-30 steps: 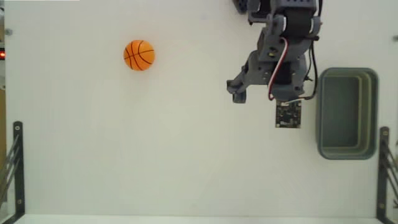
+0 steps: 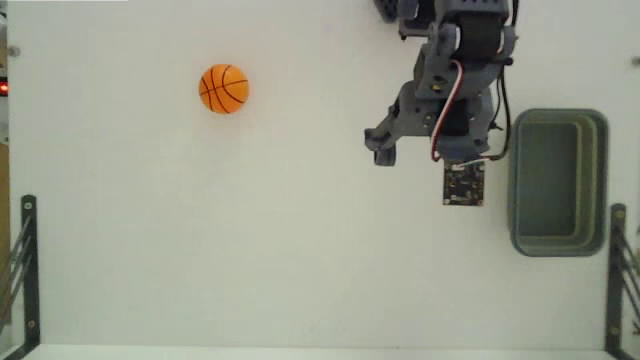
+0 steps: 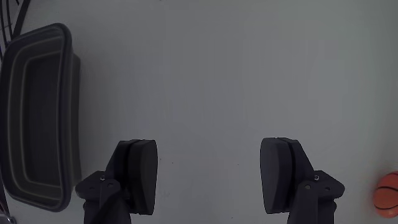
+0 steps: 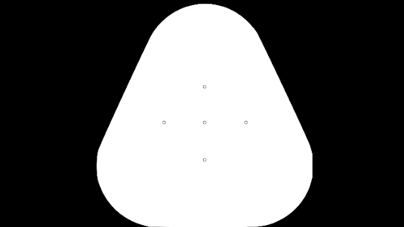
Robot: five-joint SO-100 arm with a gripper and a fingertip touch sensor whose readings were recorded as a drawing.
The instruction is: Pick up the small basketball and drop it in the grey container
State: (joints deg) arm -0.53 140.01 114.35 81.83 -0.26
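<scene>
Above bare table, end effector [image 3: 211, 177] spread wide, empty, beside grey container [image 3: 37, 118]

— What lies around me besides the job?
— A white table [image 2: 250, 250], bare and matte.
— At its edges in the fixed view?
— A black bracket [image 2: 25, 265] at the left, another bracket [image 2: 618, 270] at the right, and a small red light [image 2: 3, 89] far left.

The claw [image 3: 208, 168] hangs empty, jaws apparently spread wide.
</scene>
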